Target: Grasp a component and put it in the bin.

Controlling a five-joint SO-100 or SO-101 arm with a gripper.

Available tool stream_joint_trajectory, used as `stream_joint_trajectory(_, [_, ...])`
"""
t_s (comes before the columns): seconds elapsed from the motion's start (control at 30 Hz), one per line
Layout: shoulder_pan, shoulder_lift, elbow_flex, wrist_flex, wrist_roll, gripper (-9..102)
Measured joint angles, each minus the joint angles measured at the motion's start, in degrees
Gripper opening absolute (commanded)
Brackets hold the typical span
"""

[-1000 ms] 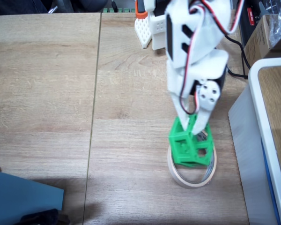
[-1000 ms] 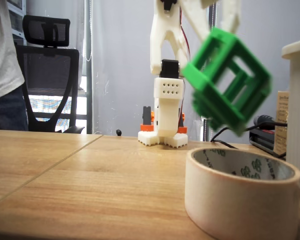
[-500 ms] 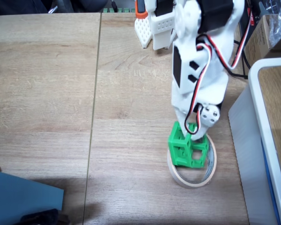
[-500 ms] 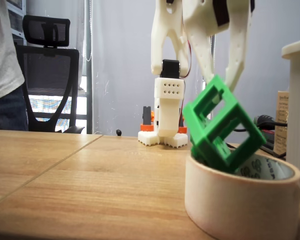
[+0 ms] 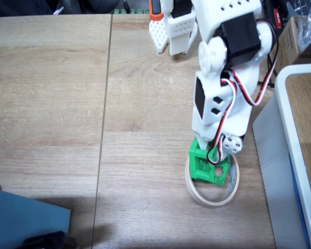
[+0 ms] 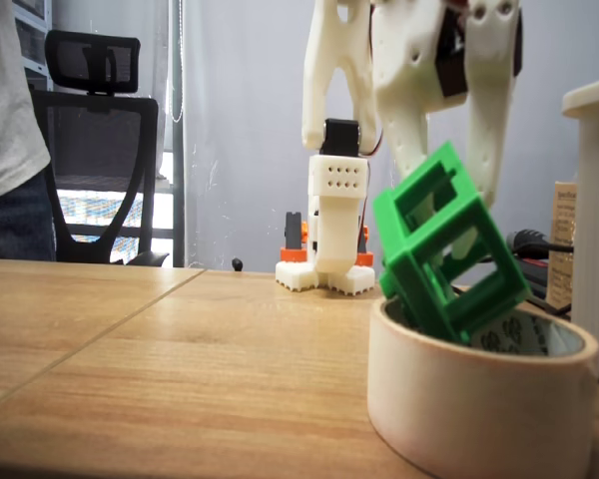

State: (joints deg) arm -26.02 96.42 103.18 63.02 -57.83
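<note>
The claw [image 6: 449,215] pinches the green component [image 6: 447,257] between its two fingers. The component sits tilted, its lower part inside the bin [image 6: 479,399].

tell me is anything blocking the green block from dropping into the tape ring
Nothing visible does. The green block hangs tilted in the gripper, its lower corner already inside the tape ring, whose hollow looks open.

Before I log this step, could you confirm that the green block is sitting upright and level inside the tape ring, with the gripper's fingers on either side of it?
Not quite: the green block is tilted, one corner dipping into the tape ring, as the low side-on fixed view shows. The gripper does have its fingers on either side of it.
</note>
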Motion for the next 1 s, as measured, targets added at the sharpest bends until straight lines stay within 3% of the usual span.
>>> stream_joint_trajectory(0.33, [-0.6,-0.5,-1.7,-10.5,0.4,1])
stream_joint_trajectory(0.7, [-0.8,-0.5,-1.7,-7.6,0.4,1])
stream_joint_trajectory(1.0, [-0.8,-0.5,-1.8,-3.3,0.1,11])
